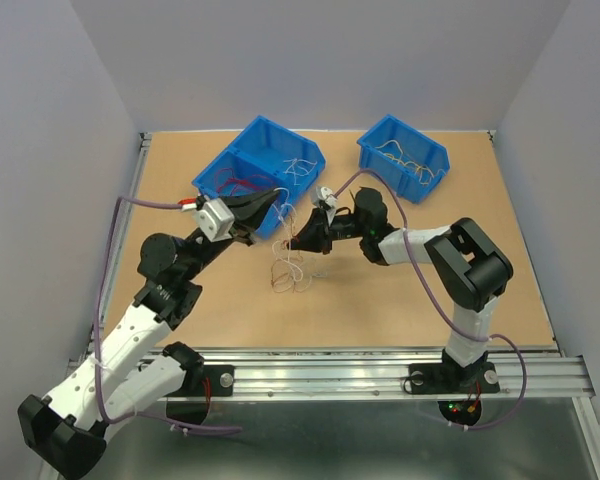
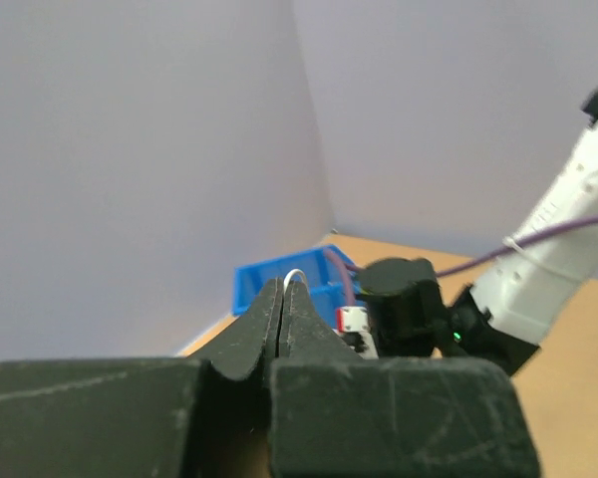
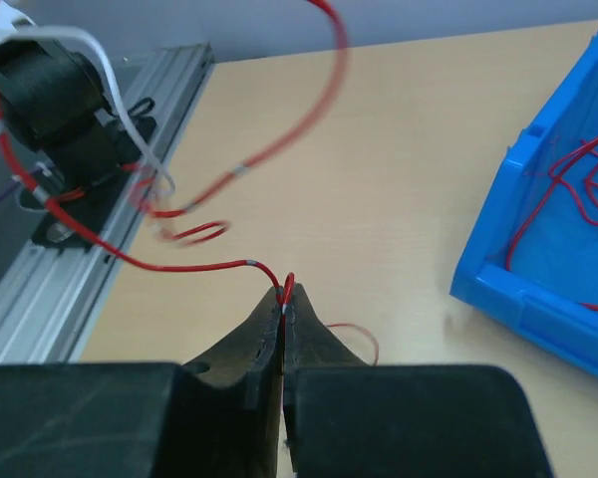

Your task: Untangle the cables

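Red and pale wires are making up the tangle of cables, which is lying near the middle of the tan worktop, a little toward 9 o'clock, directly at 6 o'clock of both claws in the top view. Thin strands are rising from the tangle toward the two tips.

The left claw is reaching in from 7 o'clock and hanging by the 5 o'clock corner of the large blue bin. In its wrist view the fingers are pressing flat together, and a small loop of white cable is poking out at the very tip, so the left claw is pinching that strand.

The right claw is stretching across from 3 o'clock and pointing toward 9 o'clock, its tip close to the left claw, at about 5 o'clock of it. Its wrist view shows the jaws closed on a red cable, which is leaving the tip toward 9 o'clock and climbing off the worktop in wide loops toward 11 o'clock.

Loose red wires are lying inside the large blue bin, at 3 o'clock in that wrist view. The small blue bin is sitting at 1 o'clock on the worktop, holding pale wires. An aluminium rail is running along the 6 o'clock edge.
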Motion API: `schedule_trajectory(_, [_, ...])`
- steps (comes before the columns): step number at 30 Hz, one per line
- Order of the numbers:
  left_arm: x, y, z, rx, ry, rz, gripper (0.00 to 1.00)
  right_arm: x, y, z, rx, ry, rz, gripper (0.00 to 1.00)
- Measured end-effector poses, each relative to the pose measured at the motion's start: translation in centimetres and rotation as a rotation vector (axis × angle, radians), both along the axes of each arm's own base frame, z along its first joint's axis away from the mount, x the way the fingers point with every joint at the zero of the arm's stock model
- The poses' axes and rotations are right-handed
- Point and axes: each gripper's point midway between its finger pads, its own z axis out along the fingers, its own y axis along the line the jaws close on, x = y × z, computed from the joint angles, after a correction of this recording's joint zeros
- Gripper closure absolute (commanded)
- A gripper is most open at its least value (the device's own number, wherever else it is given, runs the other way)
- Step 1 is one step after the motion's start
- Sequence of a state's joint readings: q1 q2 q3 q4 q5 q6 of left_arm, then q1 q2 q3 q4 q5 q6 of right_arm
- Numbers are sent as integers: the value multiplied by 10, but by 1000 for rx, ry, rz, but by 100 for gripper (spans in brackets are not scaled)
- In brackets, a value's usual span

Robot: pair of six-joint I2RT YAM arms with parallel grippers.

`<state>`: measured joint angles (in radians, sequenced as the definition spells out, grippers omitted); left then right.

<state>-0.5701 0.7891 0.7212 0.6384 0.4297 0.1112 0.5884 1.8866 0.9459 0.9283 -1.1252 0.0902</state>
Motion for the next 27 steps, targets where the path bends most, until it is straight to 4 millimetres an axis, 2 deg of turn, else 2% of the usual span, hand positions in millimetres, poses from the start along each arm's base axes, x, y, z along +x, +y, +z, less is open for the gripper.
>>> schedule_trajectory(5, [-2,41,18,-142,-53,173,100,8,0,1,2,-16,-53,99])
schedule_trajectory(9, [9,94,31,-323,-51,420,100,19,-11,12,9,-28,-168,99])
schedule_trajectory(10, [11,113,34,-386,-49,499,100,24,-16,17,12,-30,-220,100])
schedule_trajectory(11, [11,120,36,-412,-50,528,100,30,-22,24,21,-34,-272,99])
schedule_trajectory(13, [9,141,36,-488,-52,605,100,44,-40,44,54,-43,-387,99])
schedule_trajectory(15, [8,153,34,-533,-51,648,100,60,-64,58,88,-32,-510,100])
schedule_trajectory(19, [9,161,32,-565,-46,687,100,89,-124,72,155,30,-784,99])
schedule_trajectory(23, [13,167,30,-582,-36,725,100,113,-183,73,222,121,-1021,99])
schedule_trajectory(27, [16,171,27,-586,-26,751,100,134,-236,60,268,236,-1186,99])
